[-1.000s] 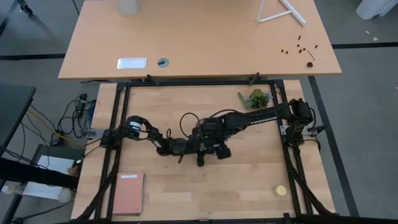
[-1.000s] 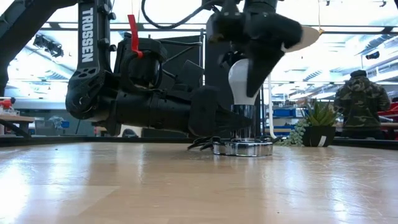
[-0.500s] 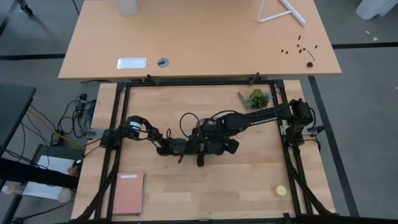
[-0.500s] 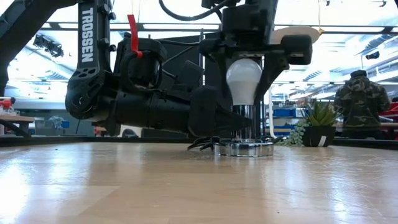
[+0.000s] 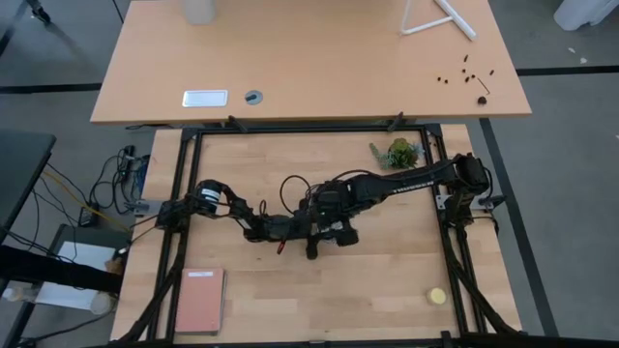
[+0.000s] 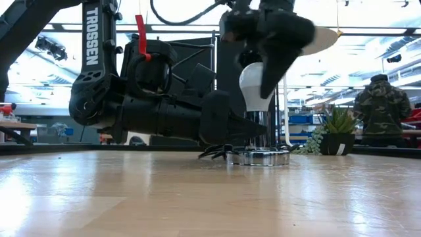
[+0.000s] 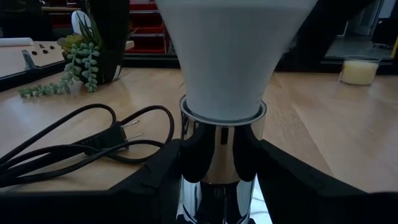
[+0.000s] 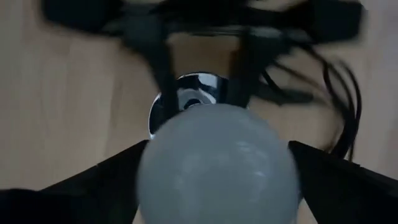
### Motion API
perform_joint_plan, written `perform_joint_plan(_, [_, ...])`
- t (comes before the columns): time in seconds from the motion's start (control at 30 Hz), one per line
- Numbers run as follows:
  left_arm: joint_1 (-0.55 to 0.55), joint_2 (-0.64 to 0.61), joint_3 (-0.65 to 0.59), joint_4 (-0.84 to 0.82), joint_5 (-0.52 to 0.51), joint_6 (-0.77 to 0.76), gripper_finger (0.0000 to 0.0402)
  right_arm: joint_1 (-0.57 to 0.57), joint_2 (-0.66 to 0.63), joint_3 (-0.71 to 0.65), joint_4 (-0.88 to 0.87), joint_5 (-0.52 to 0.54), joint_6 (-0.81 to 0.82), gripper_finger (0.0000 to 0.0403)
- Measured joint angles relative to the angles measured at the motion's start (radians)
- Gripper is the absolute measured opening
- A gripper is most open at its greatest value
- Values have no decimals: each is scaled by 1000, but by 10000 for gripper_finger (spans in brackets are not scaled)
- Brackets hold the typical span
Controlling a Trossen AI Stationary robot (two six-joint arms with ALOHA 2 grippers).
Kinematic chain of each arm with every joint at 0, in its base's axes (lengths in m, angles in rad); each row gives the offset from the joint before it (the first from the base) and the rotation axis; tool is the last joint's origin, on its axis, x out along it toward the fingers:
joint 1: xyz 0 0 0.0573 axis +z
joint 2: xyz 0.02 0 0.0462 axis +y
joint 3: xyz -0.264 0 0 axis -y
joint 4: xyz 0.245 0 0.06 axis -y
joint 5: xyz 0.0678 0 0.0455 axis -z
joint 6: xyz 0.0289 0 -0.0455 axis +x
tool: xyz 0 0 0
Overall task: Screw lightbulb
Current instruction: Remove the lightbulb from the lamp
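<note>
The white lightbulb point(image 6: 252, 91) stands upright, its narrow end down in the chrome socket point(image 6: 258, 157) at the table's middle. It also shows in the left wrist view point(image 7: 229, 56) and the right wrist view point(image 8: 217, 163). My right gripper point(image 6: 262, 74) hangs over it, shut on the bulb. My left gripper point(image 6: 255, 130) lies level from the table's left, shut on the socket's chrome stem point(image 7: 219, 155). In the high view, both grippers point(image 5: 324, 227) cover the socket. My left gripper pinches the socket's upright chrome stem point(image 7: 205, 158) between its two fingers, just under the bulb's neck. The fingers come level from the table's left. The socket's round base point(image 6: 258, 158) rests on the table. My right gripper pinches the bulb's round upper part point(image 8: 155, 168) between its two fingers point(image 8: 106, 183). The fingers come from above, pointing down. The bulb stands upright in the socket.
The socket's black cord point(image 7: 81, 143) loops on the table beyond the socket point(image 5: 290, 186). A small potted plant point(image 5: 398, 153) stands at the far right, a yellow candle in a glass near right, a pink notebook point(image 5: 199, 300) near left.
My right gripper has turned about the bulb's upright axis, one way and then back, and stands now much as a second ago. The bulb has stayed upright in the socket.
</note>
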Motion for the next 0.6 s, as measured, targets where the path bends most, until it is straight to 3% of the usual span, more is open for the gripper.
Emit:
perform_joint_plan(0.27, [0, 0, 0, -1, -16, -8, 182, -15, 0, 0, 1, -2, 649, 379])
perform_joint_plan(0.6, [0, 0, 0, -8, -25, -5, 182, 17, 1, 0, 35, 68, 1075, 375])
